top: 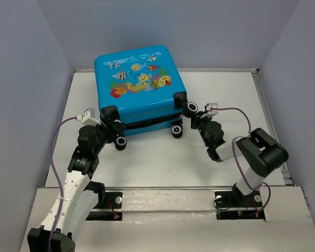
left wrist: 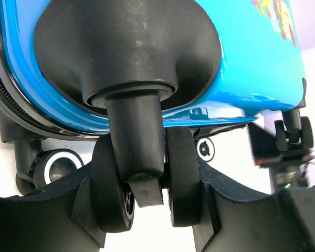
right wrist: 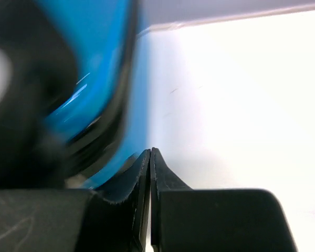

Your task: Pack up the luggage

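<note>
The luggage (top: 136, 84), a bright-blue suitcase with a fish print on top, lies flat and closed at the back middle of the table. My left gripper (top: 113, 125) is at its near left corner. In the left wrist view the left gripper (left wrist: 149, 210) is shut on a black twin caster wheel (left wrist: 181, 178) of the luggage (left wrist: 252, 63), one finger pressed on each outer side. My right gripper (top: 195, 118) sits by the near right corner. In the right wrist view the right gripper (right wrist: 150, 151) is shut with nothing between its fingers, just beside the blurred blue shell (right wrist: 94, 79).
Other wheels stick out toward me: a lower left wheel (top: 121, 142), a lower right wheel (top: 177, 131) and an upper right wheel (top: 191, 108). The white table (top: 163, 163) has a raised rim at the back and sides, with grey walls around.
</note>
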### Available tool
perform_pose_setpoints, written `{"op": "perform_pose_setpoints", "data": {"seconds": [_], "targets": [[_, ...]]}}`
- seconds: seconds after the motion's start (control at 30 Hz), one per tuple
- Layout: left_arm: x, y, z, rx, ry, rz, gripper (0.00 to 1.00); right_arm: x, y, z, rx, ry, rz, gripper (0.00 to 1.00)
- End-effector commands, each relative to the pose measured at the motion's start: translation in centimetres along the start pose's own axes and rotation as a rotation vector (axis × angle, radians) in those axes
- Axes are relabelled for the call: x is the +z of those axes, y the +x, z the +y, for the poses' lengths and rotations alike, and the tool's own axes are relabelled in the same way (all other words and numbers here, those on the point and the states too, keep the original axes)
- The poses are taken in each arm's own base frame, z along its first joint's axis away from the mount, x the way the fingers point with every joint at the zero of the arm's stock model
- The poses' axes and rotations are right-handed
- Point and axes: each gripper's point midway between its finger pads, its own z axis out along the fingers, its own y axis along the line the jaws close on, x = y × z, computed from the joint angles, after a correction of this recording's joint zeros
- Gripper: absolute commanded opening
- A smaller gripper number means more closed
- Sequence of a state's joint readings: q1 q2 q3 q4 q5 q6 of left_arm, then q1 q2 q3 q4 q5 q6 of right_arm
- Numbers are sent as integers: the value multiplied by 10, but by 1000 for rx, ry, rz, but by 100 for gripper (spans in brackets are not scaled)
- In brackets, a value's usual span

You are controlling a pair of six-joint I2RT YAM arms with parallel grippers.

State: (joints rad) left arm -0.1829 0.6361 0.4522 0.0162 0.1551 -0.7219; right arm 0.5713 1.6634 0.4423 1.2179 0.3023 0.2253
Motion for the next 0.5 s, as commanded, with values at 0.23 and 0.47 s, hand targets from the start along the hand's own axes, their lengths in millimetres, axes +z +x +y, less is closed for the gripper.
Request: {"op": "perform_pose_setpoints", "data": {"seconds": [0.23, 0.47], "targets": [[-12, -40, -40, 98, 143, -139, 6, -1, -81, 7, 101, -194, -220, 7], [-18, -39, -48, 105, 176, -125, 6, -27, -45, 63, 56, -553, -65, 53]]}}
